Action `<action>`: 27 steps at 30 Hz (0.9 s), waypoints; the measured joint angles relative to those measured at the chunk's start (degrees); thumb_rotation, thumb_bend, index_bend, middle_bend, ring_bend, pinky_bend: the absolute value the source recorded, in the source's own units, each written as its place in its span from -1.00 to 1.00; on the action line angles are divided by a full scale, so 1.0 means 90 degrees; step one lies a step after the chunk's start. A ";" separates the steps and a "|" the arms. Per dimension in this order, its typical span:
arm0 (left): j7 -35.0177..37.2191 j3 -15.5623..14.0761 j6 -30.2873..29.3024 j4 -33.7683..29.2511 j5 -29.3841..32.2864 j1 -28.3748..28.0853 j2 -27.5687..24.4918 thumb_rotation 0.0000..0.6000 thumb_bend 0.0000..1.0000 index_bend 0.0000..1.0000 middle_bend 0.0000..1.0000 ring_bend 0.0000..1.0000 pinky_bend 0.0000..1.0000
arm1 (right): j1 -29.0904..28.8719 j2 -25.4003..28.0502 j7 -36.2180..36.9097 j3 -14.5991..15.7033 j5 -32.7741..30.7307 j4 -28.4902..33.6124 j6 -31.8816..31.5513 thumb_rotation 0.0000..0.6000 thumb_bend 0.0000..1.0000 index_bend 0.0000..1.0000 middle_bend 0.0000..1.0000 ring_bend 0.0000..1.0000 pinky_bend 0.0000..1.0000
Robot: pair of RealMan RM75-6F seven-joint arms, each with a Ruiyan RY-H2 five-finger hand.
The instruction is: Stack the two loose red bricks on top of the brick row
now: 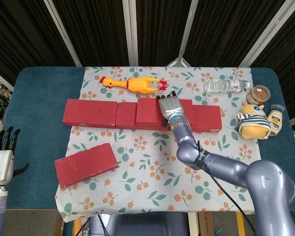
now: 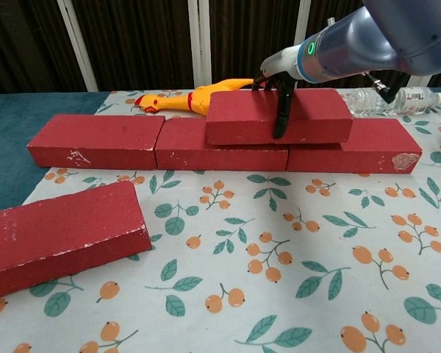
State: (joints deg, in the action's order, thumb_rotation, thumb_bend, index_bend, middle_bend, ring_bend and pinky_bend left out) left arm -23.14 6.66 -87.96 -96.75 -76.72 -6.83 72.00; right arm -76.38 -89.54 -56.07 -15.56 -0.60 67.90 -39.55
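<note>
Three red bricks form a row (image 1: pixel 90 113) (image 2: pixel 95 140) across the flowered cloth. A fourth red brick (image 1: pixel 148 111) (image 2: pixel 312 116) lies on top of the row, over the seam between the middle and right bricks. My right hand (image 1: pixel 171 106) (image 2: pixel 282 88) grips this top brick, with fingers over its back edge and the thumb (image 2: pixel 281 118) down its front face. The other loose red brick (image 1: pixel 86 163) (image 2: pixel 59 235) lies flat on the cloth at the near left. My left hand (image 1: pixel 1 158) hovers off the table's left front corner with fingers straight and nothing in it.
A yellow rubber chicken (image 1: pixel 132 84) (image 2: pixel 195 96) lies just behind the row. At the right stand a water bottle (image 1: pixel 226 86), a brown jar (image 1: pixel 257 94), a striped plush toy (image 1: pixel 254 120) and a small bottle (image 1: pixel 275 119).
</note>
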 measured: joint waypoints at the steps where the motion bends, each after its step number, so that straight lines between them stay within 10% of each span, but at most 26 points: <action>1: -0.0005 0.0002 -0.0009 -0.0002 0.0003 0.0004 0.0002 1.00 -1.00 -1.00 -1.00 -1.00 -0.79 | -0.0014 -0.0006 0.0029 0.0025 -0.0004 -0.0025 0.0001 1.00 -0.87 -0.24 -0.29 -0.36 -1.00; 27: -0.0143 -0.0001 -0.0007 0.0004 0.0031 0.0002 0.0055 1.00 -1.00 -1.00 -1.00 -1.00 -0.79 | -0.0214 0.0003 0.0493 0.0511 -0.0139 -0.0177 0.0083 1.00 -0.87 -0.24 -0.29 -0.36 -1.00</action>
State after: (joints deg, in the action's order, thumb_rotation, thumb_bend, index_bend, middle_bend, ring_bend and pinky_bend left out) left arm -24.43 6.65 -88.02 -96.72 -76.43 -6.81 72.49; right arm -78.31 -89.52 -51.63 -10.97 -1.85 66.31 -38.81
